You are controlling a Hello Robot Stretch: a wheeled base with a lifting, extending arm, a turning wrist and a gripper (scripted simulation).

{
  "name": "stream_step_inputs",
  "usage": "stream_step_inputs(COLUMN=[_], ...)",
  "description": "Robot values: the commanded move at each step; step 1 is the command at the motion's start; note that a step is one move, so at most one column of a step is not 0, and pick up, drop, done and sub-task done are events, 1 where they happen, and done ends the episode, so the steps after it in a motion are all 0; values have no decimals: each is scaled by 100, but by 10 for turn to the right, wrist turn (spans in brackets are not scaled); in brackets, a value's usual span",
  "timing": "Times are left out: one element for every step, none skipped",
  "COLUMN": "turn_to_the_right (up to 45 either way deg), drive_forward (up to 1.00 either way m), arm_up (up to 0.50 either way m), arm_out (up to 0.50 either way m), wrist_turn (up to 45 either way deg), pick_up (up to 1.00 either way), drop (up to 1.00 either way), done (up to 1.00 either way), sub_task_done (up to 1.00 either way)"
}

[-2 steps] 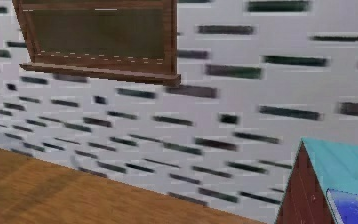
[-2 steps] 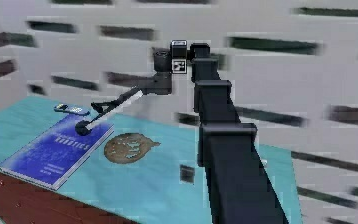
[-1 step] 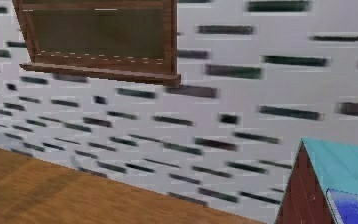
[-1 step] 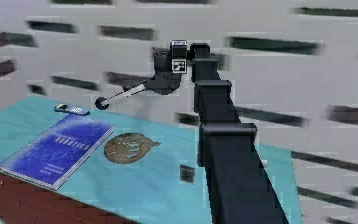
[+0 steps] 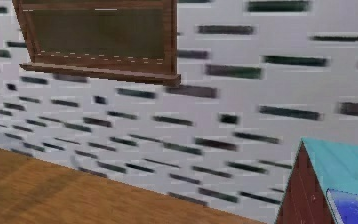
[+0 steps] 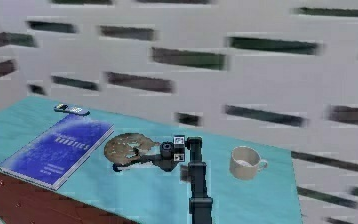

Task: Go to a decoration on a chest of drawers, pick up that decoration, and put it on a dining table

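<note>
**A:** What lies ahead of the robot?

**B:** In the forward view there's a white brick wall with dark bricks scattered through it. A wood-framed chalkboard sits high at the view's left, and wooden floor runs along the bottom left. At the bottom right corner the end of a teal-topped surface pokes in, with a red-brown side under it. A blue thing lies on it at the picture's very edge.

**A:** And in the arm side view?

**B:** A teal surface again, backed by the same sort of brick wall. The dark arm comes up from the bottom edge. Its fingers reach toward the view's left, to a round brown disc. That disc lies flat on the surface, at and just behind the fingertips.

**A:** Have the fingers got hold of it?

**B:** I can't tell. The disc rests on the surface right where the fingers end. I can't make out whether they touch it or hang above it, nor how the fingers are set.

**A:** What else is on there?

**B:** Past the disc from the fingers, further to the view's left, a blue book lies flat near the front edge. Farther out from the fingers, toward the wall, sits a small dark-and-pale thing, too small for me to name. On the far side of the arm from the fingers a white mug stands upright, well apart from the disc.
</note>
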Motion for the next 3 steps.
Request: stream_step_inputs(turn_to_the_right=[0, 0, 0], drive_forward=[0, 0, 0], arm_up=[0, 10, 18], arm_out=[0, 0, 0], wrist_turn=[0, 0, 0], pick_up=[100, 0, 0], drop=[0, 0, 0], done=[0, 0, 0], sub_task_done=[0, 0, 0])
